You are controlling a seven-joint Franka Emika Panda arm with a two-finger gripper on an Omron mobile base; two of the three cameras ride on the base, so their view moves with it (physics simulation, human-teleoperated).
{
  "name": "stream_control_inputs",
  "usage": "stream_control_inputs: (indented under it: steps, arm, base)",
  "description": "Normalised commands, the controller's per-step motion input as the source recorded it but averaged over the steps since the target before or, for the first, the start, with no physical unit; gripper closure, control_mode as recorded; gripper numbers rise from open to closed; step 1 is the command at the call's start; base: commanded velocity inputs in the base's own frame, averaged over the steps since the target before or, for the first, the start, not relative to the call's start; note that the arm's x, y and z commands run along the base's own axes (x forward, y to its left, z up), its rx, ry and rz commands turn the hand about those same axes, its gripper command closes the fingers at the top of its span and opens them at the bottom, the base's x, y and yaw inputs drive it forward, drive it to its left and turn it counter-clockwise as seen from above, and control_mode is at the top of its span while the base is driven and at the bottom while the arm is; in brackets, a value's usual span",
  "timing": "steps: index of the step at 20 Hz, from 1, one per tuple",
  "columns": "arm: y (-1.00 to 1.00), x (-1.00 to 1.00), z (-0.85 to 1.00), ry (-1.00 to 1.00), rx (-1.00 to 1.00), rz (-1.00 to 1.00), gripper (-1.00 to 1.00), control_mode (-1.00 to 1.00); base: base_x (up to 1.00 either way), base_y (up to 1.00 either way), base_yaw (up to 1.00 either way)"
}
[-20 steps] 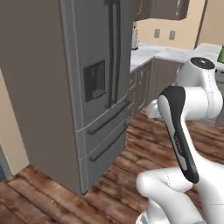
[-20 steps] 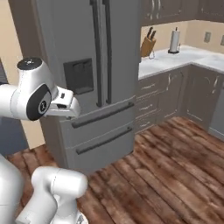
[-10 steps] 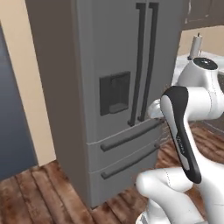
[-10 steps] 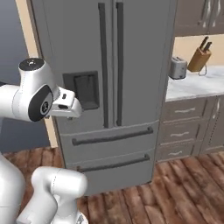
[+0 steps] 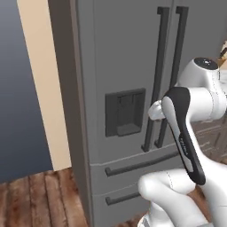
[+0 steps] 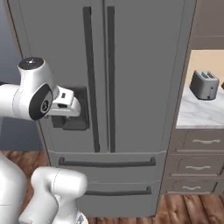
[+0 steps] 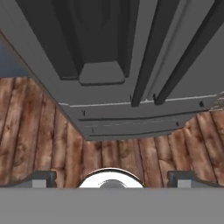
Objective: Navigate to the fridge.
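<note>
The fridge is a tall grey French-door unit standing close in front of me. Its long dark vertical handles run down the middle, with a dark recessed dispenser panel on the left door and two bottom drawers with horizontal handles. In the hand view the fridge appears from above, dispenser and handles over the drawer fronts. My gripper hangs in front of the dispenser, pointing down at the floor. It is open, fingertips wide apart with nothing between them.
A toaster sits on a marble counter right of the fridge, over grey drawers. A beige wall strip and a dark blue-grey wall lie to the left. Wooden floor runs in front.
The whole picture has shifted: the base has swung and closed in, so the fridge now stands head-on and larger. The arm holds the same pose.
</note>
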Motion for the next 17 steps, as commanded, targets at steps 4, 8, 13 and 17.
stream_control_inputs:
  steps: [4, 8, 13, 17]
  arm:
    - [0.00, 0.00, 0.00, 0.00, 0.00, 0.00, -1.00, 1.00]
    - [0.00, 0.00, 0.00, 0.00, 0.00, 0.00, -1.00, 1.00]
    - [0.00, 0.00, 0.00, 0.00, 0.00, 0.00, -1.00, 1.00]
    - [0.00, 0.00, 0.00, 0.00, 0.00, 0.00, -1.00, 1.00]
  base:
    - [0.42, -0.39, 0.05]
    - [0.12, -0.41, 0.10]
    - [0.02, -0.44, 0.31]
    - [0.00, -0.04, 0.02]
